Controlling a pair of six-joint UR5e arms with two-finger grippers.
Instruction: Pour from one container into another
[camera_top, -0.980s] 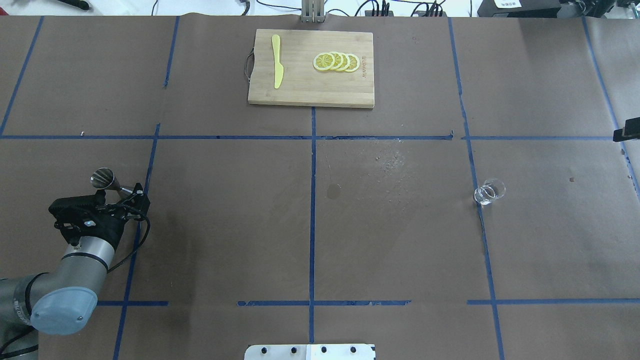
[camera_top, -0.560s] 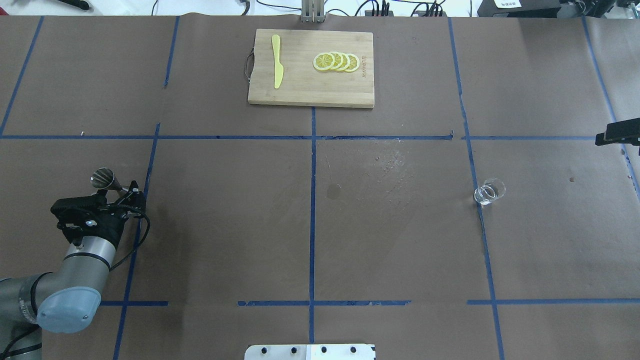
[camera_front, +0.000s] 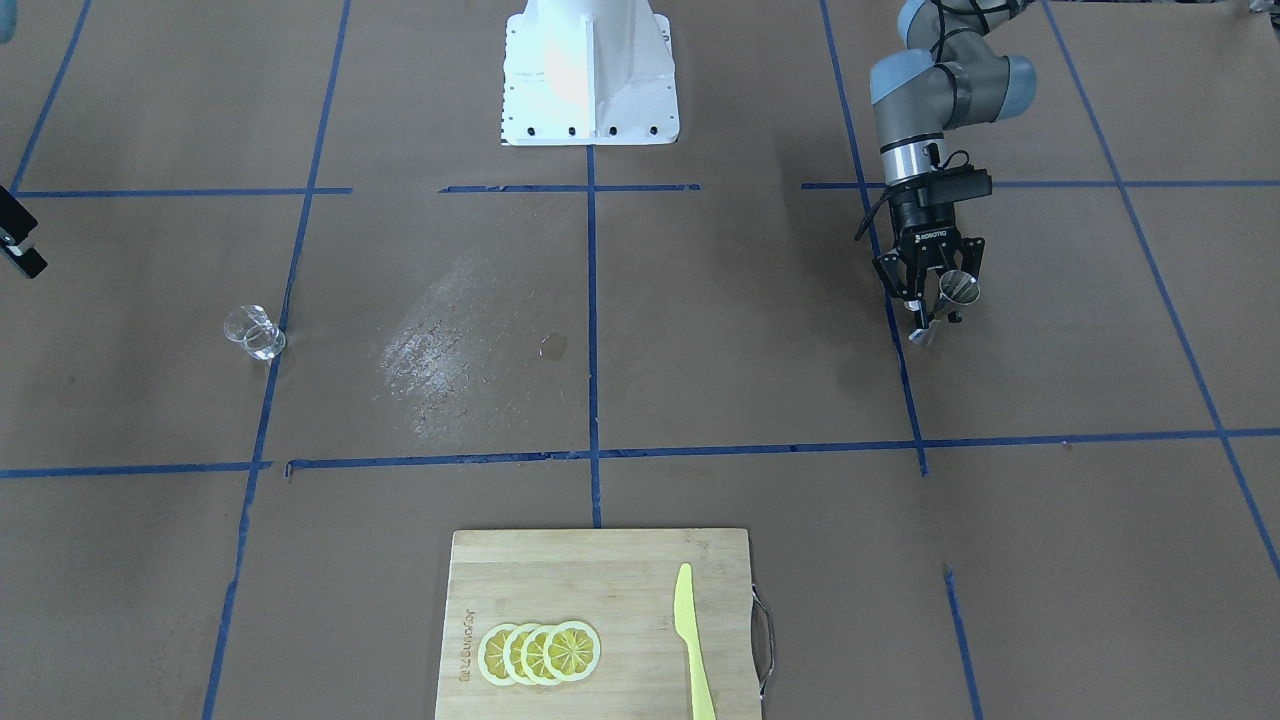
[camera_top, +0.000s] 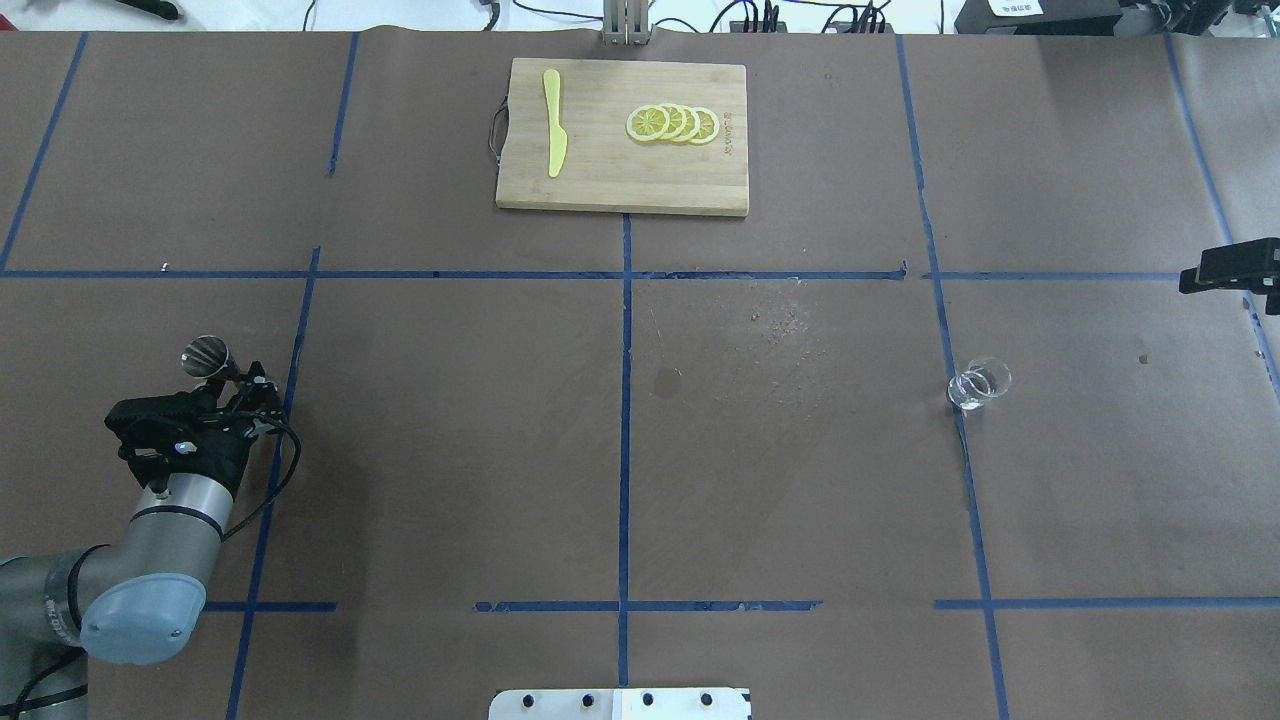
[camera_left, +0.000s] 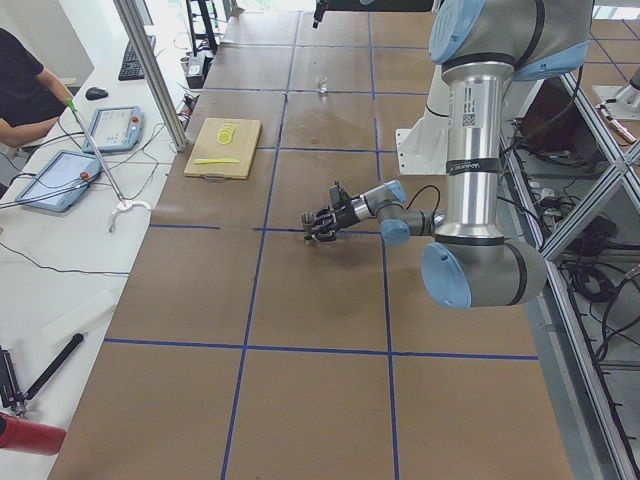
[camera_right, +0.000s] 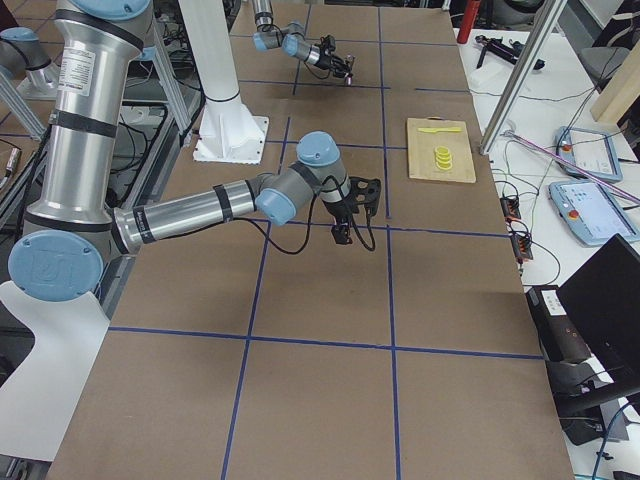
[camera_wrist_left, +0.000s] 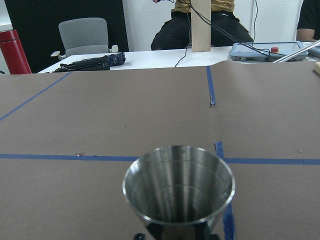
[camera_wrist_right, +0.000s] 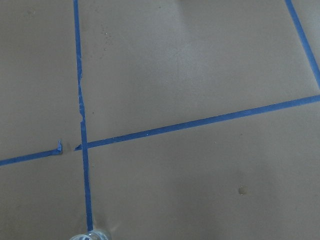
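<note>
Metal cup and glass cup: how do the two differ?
The metal cup is opaque, shiny steel; the glass cup is clear. The metal cup stands upright between the left gripper's part-open jaws; the glass cup stands upright and alone on the table, at the opposite side. Both are small, open-topped vessels.

The left gripper (camera_front: 938, 305) sits low near the counter's left edge, jaws part open around a steel jigger (camera_front: 960, 288). The right gripper (camera_top: 1200, 274) hovers over the right edge.
</note>
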